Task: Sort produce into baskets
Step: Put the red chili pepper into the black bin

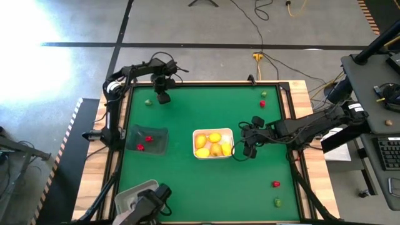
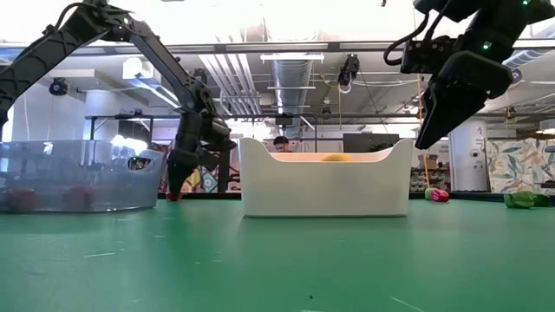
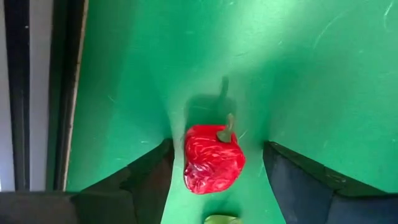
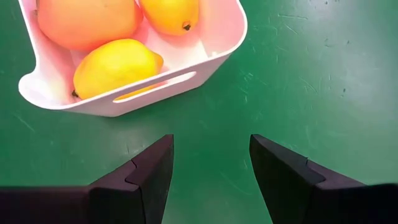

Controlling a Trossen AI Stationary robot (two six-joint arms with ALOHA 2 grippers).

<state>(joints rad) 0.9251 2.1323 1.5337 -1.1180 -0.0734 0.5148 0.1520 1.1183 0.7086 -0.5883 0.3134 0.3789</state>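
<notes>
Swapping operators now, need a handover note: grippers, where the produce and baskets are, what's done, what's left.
Left gripper: open, low at the far left of the table, fingers either side of a red pepper, not closed on it.
Right gripper: open, empty, just right of the white basket.
Done: yellow fruit in the white basket; two red pieces in the dark basket.
Left: that pepper, loose red and green pieces at far left, far right and near right. Clear basket contents cannot be seen.
</notes>
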